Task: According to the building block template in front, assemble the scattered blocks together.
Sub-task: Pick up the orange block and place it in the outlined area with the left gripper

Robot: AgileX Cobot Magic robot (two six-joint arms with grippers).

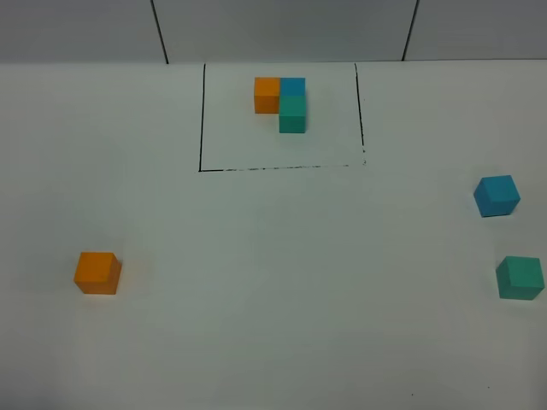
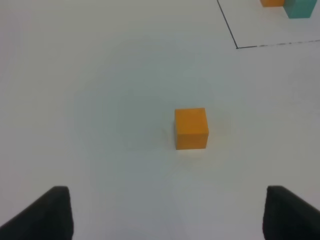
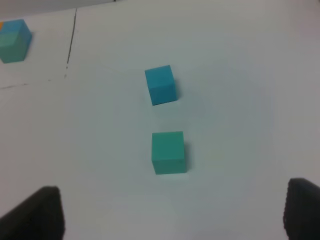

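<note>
L-shaped orange-blue-teal cube template (image 1: 289,101) at 12 o'clock. Loose: orange matte cube (image 1: 97,272) at 8, blue cube (image 1: 497,195) at 3, teal cube (image 1: 520,278) at 4. L gripper (image 2: 167,215), R gripper (image 3: 172,212): jaws wide, empty.

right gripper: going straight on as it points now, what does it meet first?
Probably the teal-green cube, centred ahead of the right gripper; the blue cube lies beyond it. How low the gripper sits is unclear.
</note>
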